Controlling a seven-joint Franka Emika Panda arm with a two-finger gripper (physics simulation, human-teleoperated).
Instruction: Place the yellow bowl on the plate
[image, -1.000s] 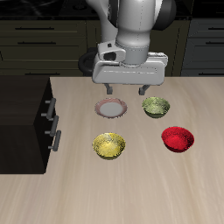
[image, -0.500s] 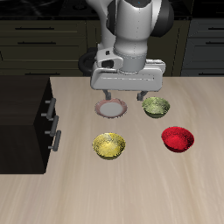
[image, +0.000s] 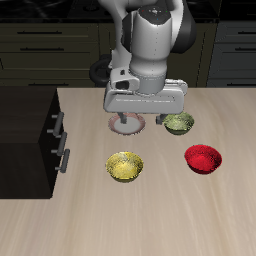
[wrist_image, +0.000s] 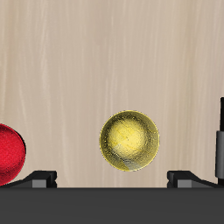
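The yellow bowl stands empty on the wooden table, toward the front edge; it also shows in the wrist view. The plate, whitish with a pinkish-brown rim, lies farther back, partly hidden behind one finger. My gripper hangs open and empty above the table, between the plate and the olive-green bowl, behind the yellow bowl. In the wrist view my gripper shows its two dark fingertips, spread wide apart.
An olive-green bowl sits beside the plate. A red bowl stands beside the yellow bowl and also shows in the wrist view. A dark drawer cabinet borders the table's side.
The arm has lowered; one finger now hangs in front of the plate and the other beside the olive-green bowl. The bowls and plate have not moved.
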